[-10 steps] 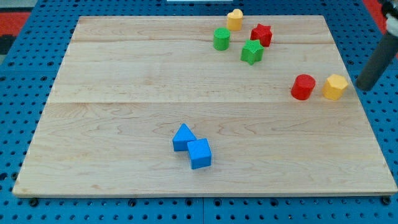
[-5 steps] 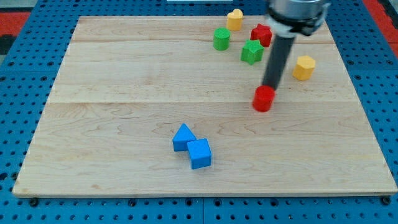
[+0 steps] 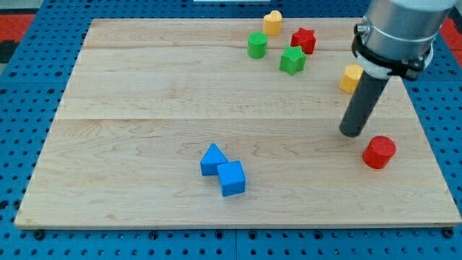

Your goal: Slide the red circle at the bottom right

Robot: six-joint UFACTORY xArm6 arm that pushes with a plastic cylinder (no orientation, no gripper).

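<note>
- Pushing the red circle [image 3: 379,152] toward the lower right of the frame is the step in hand; it sits on the board [image 3: 144,108] at right of centre, somewhat below the middle, and by my judgement has some way to go to the corner.
- My tip [image 3: 352,133] stands just up and to the left of the red circle, near it; whether it touches I cannot tell, though a thin gap seems to show.
- No pincer is fitted here: the arm ends in a plain rod, so nothing opens or closes and nothing is held; the block is only shoved.
- That placement suits the job, since the tip lies on the side opposite the goal; a push down and to the right should carry the block on.
- Keep the line of push through the block's middle: a round block is likely to roll off the rod if struck off-centre.
- Go gently near the board's right edge, which is close, so the block is not sent off it.
- The yellow block [image 3: 351,78] sits behind the rod at upper right, away from the path.
- Clear of the route too are the red star [image 3: 304,40], green star [image 3: 292,60], green block [image 3: 257,45] and second yellow block [image 3: 272,22] at the top, and the blue triangle [image 3: 212,159] and blue cube [image 3: 232,178] touching at lower centre.
</note>
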